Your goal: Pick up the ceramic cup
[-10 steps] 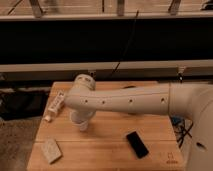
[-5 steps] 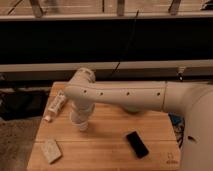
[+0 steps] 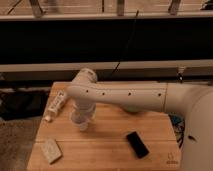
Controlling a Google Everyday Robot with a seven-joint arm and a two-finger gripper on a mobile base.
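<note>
The ceramic cup (image 3: 81, 123) is a small whitish round cup standing on the wooden table (image 3: 105, 150), left of centre. My white arm reaches in from the right and bends down at the wrist right above it. The gripper (image 3: 82, 116) is at the cup's top, and the wrist hides where they meet. I cannot tell whether the cup is held.
A white tube (image 3: 55, 104) lies near the table's left edge. A pale flat packet (image 3: 51, 150) lies at the front left. A black phone (image 3: 137, 144) lies at the front right. A dark rail and a cable run behind the table.
The arm has shifted only slightly over the cup. The cup stays at the same spot on the table.
</note>
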